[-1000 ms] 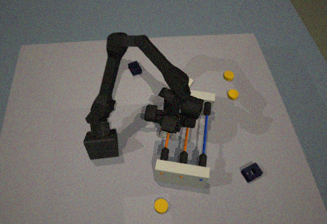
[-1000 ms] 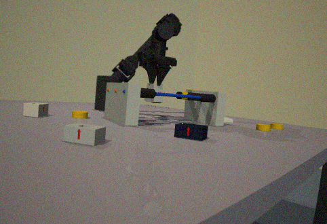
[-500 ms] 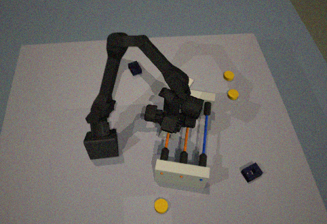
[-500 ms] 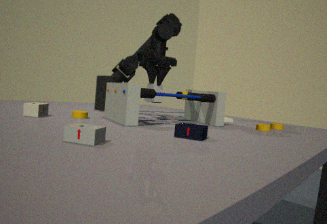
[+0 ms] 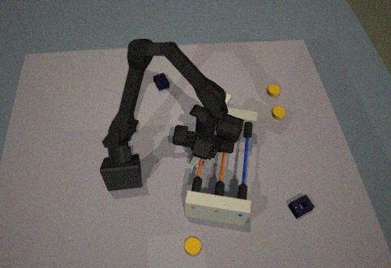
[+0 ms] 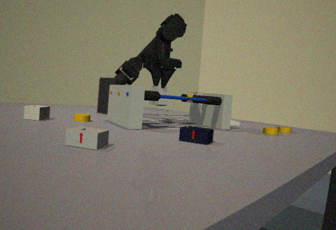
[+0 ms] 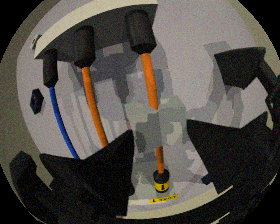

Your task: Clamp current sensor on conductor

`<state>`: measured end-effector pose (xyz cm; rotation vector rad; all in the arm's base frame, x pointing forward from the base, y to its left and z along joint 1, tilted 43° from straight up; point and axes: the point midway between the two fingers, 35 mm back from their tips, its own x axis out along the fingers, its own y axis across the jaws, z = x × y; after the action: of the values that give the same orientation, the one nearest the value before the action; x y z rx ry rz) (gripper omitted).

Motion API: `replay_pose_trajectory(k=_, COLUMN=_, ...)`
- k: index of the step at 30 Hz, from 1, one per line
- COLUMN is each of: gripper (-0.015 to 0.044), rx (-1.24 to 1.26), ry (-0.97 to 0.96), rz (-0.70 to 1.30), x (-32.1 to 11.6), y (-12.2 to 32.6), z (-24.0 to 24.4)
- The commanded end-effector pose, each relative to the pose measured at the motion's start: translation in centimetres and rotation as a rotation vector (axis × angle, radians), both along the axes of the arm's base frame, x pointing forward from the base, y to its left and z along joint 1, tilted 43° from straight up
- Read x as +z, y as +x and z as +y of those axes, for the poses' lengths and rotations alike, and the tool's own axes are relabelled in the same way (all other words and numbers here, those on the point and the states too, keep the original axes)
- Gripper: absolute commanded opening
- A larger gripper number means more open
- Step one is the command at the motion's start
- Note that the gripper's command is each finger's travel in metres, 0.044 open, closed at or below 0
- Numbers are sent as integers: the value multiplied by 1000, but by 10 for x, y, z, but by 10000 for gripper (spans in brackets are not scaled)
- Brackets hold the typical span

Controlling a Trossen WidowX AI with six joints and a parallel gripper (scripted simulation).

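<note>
My gripper [image 6: 159,86] [image 7: 160,129] is shut on the pale grey sensor [image 6: 160,91] [image 7: 167,120]. The sensor is at the orange conductor [image 7: 150,82] [image 5: 199,169] nearest the arm's base; the conductor disappears at the sensor and shows again on its other side. Whether the sensor's jaws are latched cannot be told. A yellow marker band [image 7: 161,186] sits on that conductor's far end, beside a yellow label [image 7: 163,198] on the terminal block. Its lettering is too blurred to read surely. The sensor's arrow is not visible. In the top view the arm hides the fingers.
A second orange conductor [image 5: 222,169] [image 7: 93,110] and a blue one [image 5: 245,161] [image 7: 61,125] run alongside, between two pale terminal blocks [image 5: 218,207] [image 6: 125,106]. Dark blue boxes [image 5: 161,81] [image 5: 302,205], white boxes [image 6: 81,139] [image 6: 35,113] and yellow discs [image 5: 192,246] [image 5: 278,113] stand around.
</note>
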<state>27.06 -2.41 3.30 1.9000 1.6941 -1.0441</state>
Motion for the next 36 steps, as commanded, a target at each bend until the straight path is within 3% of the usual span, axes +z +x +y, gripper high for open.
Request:
replay_pose_trajectory(k=1, gripper=157, rx=0, ry=-1, rz=-2, x=0, y=0, z=-1)
replay_pose_trajectory(k=12, gripper=440, rx=0, ry=-1, rz=-2, x=0, y=0, z=-1)
replay_pose_trajectory(k=36, gripper=440, rx=-7, ry=4, rz=-1, x=-35, y=0, z=32)
